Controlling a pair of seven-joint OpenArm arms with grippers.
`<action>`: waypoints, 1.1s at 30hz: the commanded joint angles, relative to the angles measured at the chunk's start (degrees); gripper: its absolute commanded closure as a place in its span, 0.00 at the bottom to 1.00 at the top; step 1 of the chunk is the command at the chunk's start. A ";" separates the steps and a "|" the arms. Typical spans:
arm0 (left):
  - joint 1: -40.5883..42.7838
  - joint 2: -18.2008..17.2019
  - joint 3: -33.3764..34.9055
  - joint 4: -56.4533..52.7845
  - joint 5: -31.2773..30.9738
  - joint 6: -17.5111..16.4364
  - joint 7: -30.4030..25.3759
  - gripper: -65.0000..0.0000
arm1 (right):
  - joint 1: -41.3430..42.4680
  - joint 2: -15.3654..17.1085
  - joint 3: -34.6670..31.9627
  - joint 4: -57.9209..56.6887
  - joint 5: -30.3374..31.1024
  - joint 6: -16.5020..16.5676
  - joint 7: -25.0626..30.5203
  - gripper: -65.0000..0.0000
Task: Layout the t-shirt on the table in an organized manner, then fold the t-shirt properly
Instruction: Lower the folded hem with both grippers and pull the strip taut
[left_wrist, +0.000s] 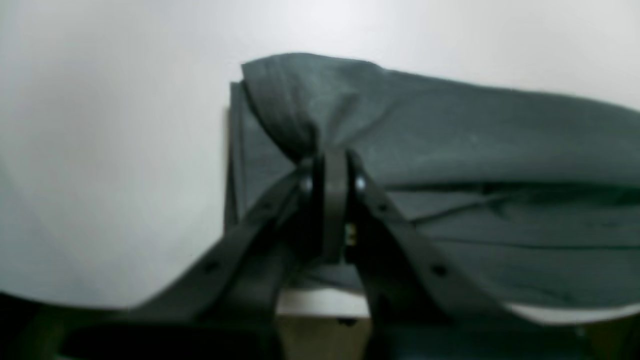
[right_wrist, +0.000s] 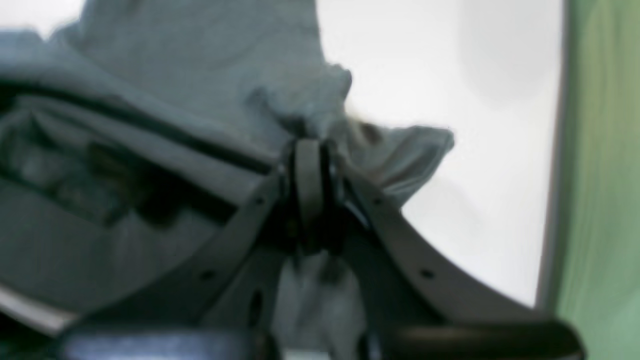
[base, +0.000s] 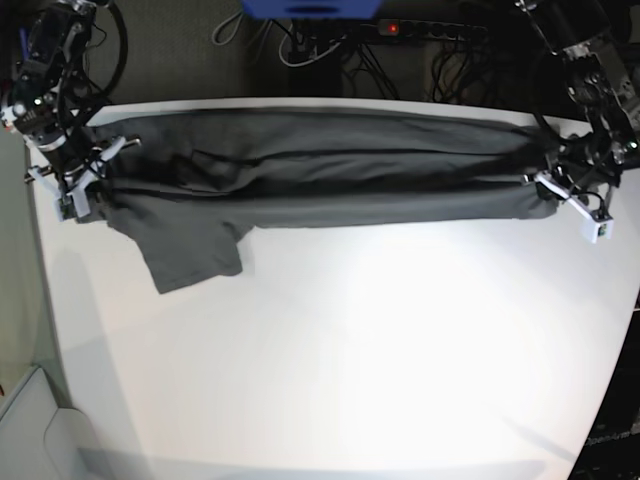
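I am holding the dark charcoal-grey cloth t-shirt (base: 320, 165) stretched across the far side of the large smooth white table (base: 350, 350). The left pincer (left_wrist: 332, 165) is pinching one end of it, the right pincer (right_wrist: 310, 150) the other. One sleeve is lying flat towards me.

Both arms: black metal links, exposed cables, white clips near the wrists. Left claw (left_wrist: 334, 170) and right claw (right_wrist: 310, 160): dark flat fingers, curved struts, small round screw holes.
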 joint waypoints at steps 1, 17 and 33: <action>-0.51 -1.25 -0.22 1.09 -0.46 0.15 0.64 0.98 | 0.29 1.09 0.34 1.75 0.56 -0.25 0.01 1.00; -1.22 -3.01 -0.22 2.23 -0.46 0.15 6.88 0.98 | 0.29 5.05 -0.10 2.45 0.47 -0.25 -11.24 1.00; -0.95 -4.06 0.31 1.44 -0.11 0.15 7.06 0.98 | -3.49 2.24 -0.18 2.01 0.30 -0.25 -11.15 1.00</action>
